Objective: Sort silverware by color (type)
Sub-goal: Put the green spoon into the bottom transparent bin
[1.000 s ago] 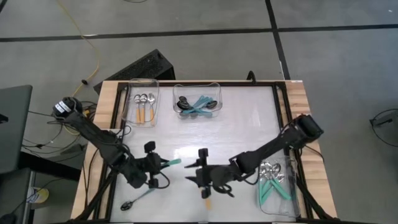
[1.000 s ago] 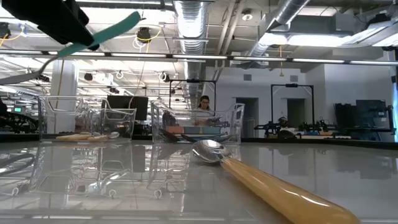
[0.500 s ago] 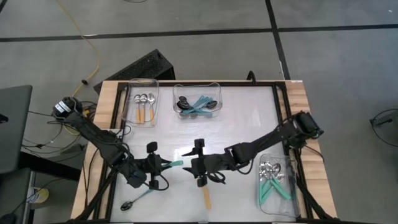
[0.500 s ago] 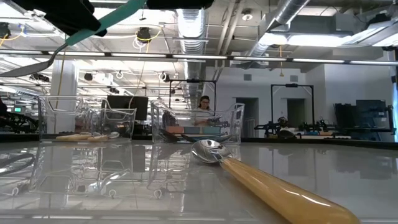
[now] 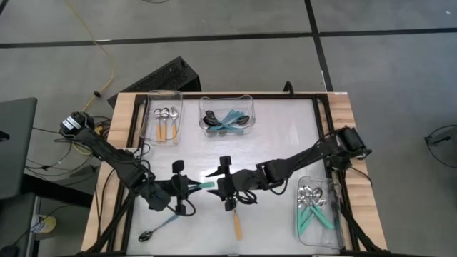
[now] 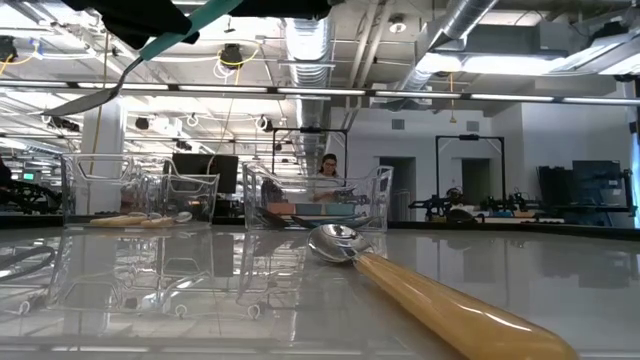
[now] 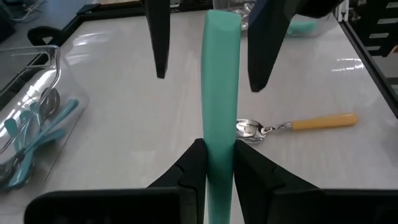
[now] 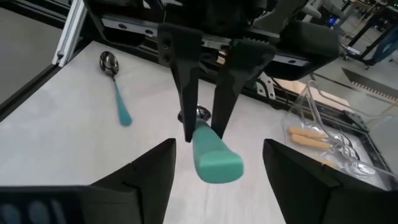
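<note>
— Left gripper (image 7: 216,163) was clamped on the teal-handled spoon (image 7: 221,74), wasn't it?

— Yes. You had it held above the table (image 5: 285,135), free handle end pointing at the right gripper (image 5: 223,180), whose fingers (image 7: 160,43) stood wide on either side of that end without touching it. I judged that a handover: the bin of teal spoons (image 5: 316,208) lay on the right arm's side.

— And what else did you count?

— One orange-handled spoon (image 5: 236,223) lay on the table just below your grippers, and one blue-handled spoon (image 5: 158,228) near the front left edge. The far left bin (image 5: 163,116) held three orange-handled spoons. The middle bin (image 5: 227,118) held a pile of one kind, dark bowls with blue handles; I couldn't count those. The right bin's teal spoons overlapped too much for a sure number.
</note>
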Robot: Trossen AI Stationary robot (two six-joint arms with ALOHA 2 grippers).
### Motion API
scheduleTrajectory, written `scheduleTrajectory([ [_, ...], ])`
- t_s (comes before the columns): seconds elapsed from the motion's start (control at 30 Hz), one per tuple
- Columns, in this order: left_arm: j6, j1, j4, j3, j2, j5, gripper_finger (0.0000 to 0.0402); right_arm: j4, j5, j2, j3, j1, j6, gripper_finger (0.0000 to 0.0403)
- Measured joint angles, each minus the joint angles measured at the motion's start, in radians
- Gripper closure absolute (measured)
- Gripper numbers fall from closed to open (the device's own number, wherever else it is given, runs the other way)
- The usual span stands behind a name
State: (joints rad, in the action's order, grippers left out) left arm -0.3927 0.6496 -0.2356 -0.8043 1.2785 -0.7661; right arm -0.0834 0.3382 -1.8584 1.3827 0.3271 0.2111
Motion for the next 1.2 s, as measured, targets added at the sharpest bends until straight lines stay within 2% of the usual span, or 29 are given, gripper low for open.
scheduleTrajectory([
  [0.2,0.0,-0.004,0.003,0.0,0.0,0.0,0.0356,-0.001,0.0,0.0,0.0,0.0,0.008,0.0185],
  [0.47,0.005,-0.004,0.002,0.0,0.0,-0.002,0.0354,0.001,-0.006,0.0,0.0,0.0,0.01,0.0297],
  [0.63,-0.015,-0.004,0.003,-0.001,0.0,0.013,0.0316,0.045,-0.002,0.016,0.0,0.009,-0.016,0.0297],
  [0.73,-0.019,-0.001,0.001,-0.001,-0.006,0.028,0.0273,0.163,0.001,0.071,-0.001,0.023,-0.128,0.0297],
  [0.93,-0.018,0.016,-0.025,-0.001,-0.06,0.046,0.0207,0.578,0.003,0.274,0.0,0.119,-0.471,0.0297],
  [1.07,-0.018,0.019,-0.042,-0.001,-0.095,0.037,0.0197,0.841,-0.045,0.419,0.0,0.242,-0.695,0.0297],
  [1.2,0.003,0.019,-0.045,-0.001,-0.101,-0.011,0.0199,1.003,-0.096,0.556,0.0,0.401,-0.991,0.0297],
])
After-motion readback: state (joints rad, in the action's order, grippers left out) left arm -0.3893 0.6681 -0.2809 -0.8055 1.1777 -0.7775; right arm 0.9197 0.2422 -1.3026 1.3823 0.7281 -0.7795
